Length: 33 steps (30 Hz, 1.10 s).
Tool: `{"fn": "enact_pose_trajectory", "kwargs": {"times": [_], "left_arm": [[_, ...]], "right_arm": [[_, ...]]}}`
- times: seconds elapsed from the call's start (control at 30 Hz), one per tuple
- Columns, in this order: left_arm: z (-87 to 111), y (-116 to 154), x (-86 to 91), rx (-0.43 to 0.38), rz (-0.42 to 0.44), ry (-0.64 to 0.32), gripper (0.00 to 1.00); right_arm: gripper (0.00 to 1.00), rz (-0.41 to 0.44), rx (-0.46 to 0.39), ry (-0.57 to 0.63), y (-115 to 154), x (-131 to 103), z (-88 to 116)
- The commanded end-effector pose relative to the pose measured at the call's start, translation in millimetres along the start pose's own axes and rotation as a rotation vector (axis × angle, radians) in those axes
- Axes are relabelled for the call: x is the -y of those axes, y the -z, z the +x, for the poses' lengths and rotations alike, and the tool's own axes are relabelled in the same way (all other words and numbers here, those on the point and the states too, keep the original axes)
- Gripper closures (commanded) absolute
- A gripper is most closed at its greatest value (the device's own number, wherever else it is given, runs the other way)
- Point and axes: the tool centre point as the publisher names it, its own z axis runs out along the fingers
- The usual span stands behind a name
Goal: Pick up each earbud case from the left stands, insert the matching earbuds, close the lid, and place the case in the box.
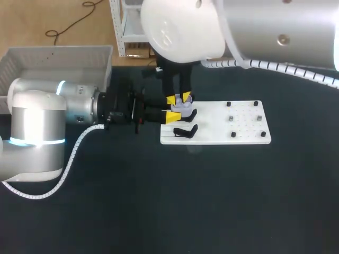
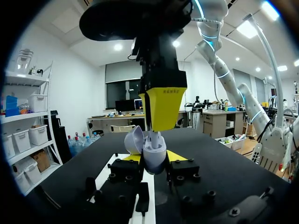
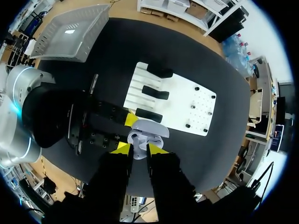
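Left pincer (image 2: 154, 157) clamps the open lavender case (image 2: 153, 150) by its sides. Right pincer (image 3: 138, 148), directly above, pinches an earbud (image 2: 154, 138) at the case's mouth.

open case (image 2: 156, 152) in left tool (image 2: 154, 160), right tool (image 2: 160, 122) with earbud (image 2: 154, 137) above

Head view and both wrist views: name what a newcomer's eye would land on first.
First, the open lavender earbud case, clamped between the yellow tips of the left gripper over the left end of the white board. The right gripper points straight down onto it from above. A gray box stands off to the far left.
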Motion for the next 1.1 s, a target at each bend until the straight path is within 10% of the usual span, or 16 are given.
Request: {"fn": "enact_pose_trajectory", "kwargs": {"times": [0.03,0.9,0.97,1.0,1.1], "left_arm": [[0.5,0.1,0.8,0.001,-0.003,-0.002,1.0],[0.5,0.1,0.8,0.001,-0.003,-0.002,1.0],[0.5,0.1,0.8,0.001,-0.003,-0.002,1.0],[0.5,0.1,0.8,0.001,-0.003,-0.002,1.0],[0.5,0.1,0.8,0.001,-0.003,-0.002,1.0]], "right_arm": [[1.0,0.001,-0.006,0.001,-0.8,0.3,-2.2],[1.0,-0.002,-0.017,0.016,-6.8,-3.9,-7.1],[0.16,-0.005,-0.014,0.013,-6.5,-4.3,-7.7],[0.0,-0.006,-0.013,0.012,-5.8,-4.3,-7.9],[0.0,-0.012,0.0,0.004,-0.1,-1.8,-6.0]]}}
